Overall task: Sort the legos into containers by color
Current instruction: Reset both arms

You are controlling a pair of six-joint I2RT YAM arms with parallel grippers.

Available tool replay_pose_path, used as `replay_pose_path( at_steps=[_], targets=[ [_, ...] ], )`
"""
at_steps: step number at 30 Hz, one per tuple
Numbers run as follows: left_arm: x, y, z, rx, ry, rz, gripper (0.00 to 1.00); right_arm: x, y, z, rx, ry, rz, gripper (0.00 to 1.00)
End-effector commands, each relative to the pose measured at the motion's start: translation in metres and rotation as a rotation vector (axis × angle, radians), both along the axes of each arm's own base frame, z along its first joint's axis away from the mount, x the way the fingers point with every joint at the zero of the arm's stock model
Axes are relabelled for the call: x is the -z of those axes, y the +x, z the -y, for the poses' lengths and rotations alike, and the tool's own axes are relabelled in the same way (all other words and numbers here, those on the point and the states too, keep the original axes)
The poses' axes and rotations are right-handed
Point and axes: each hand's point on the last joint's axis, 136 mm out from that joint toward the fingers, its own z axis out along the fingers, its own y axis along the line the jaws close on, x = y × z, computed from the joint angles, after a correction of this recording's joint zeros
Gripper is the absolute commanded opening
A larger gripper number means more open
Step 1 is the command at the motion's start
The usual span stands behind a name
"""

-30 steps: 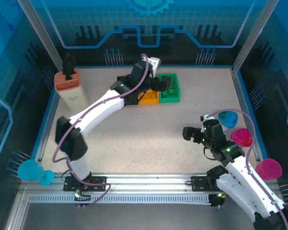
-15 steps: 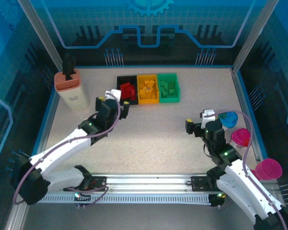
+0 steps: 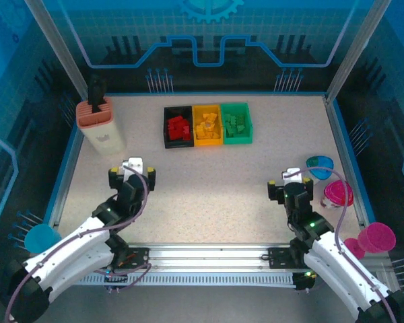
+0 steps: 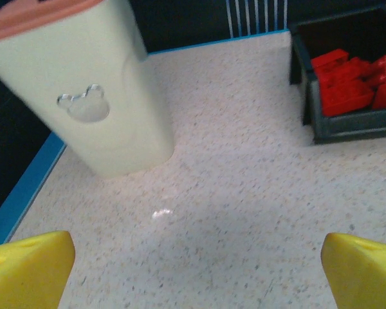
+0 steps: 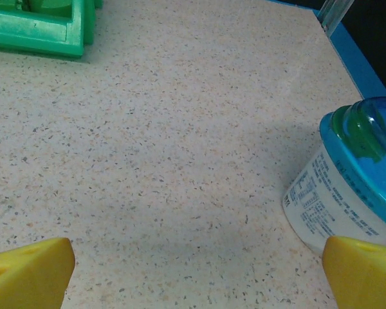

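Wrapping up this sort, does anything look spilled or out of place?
Nothing stands out. Red legos lie in the black bin, yellow legos in the yellow bin, green legos in the green bin.

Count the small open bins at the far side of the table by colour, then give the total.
Black bin: 1
Yellow-orange bin: 1
Green bin: 1
Total: 3
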Motion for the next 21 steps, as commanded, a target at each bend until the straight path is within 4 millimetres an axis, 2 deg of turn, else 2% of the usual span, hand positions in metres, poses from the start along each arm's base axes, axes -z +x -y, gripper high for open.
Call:
replay_pose_path(
  at_steps=[1, 6, 10, 16, 21],
  targets=[
    [0.021, -0.013, -0.019, -0.080, -0.003, 0.008, 0.99, -0.008, 0.001, 0.002, 0.021, 0.010, 0.037, 1.00],
    [0.020, -0.011, -0.024, -0.107, -0.020, 0.072, 0.99, -0.006, 0.002, 0.008, 0.065, 0.002, 0.027, 1.00],
    [0.020, -0.008, -0.029, -0.133, -0.009, 0.083, 0.99, -0.009, 0.013, 0.004, 0.046, -0.016, 0.041, 1.00],
    [0.006, -0.007, -0.031, -0.129, -0.018, 0.216, 0.99, -0.032, 0.030, 0.002, 0.032, -0.042, 0.268, 1.00],
    [0.001, -0.010, -0.035, -0.112, -0.059, 0.307, 0.99, -0.045, 0.025, 0.011, 0.064, -0.018, 0.443, 1.00]
  ],
)
